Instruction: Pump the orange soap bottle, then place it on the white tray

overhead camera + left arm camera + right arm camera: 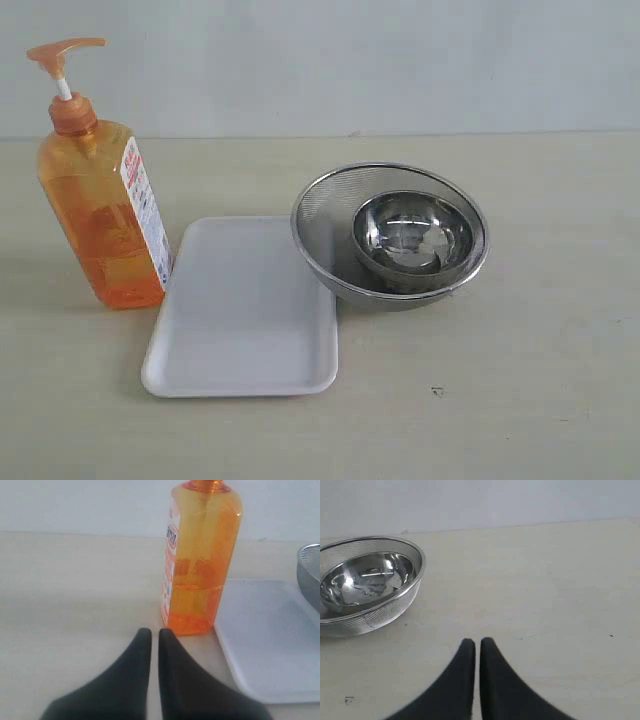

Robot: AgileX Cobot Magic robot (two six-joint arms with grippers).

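Now, orange soap bottle (100, 220) upright, spout (48, 51) pts left, by white tray (240, 330)

Strainer: round steel mesh strainer bowl (322, 215), just right of centre.
Bowl: smaller polished round steel bowl (412, 235), nested inside the strainer.
Surface: pale beige tabletop (540, 380).
Mark: small dark speck (437, 391), nearer than the strainer.
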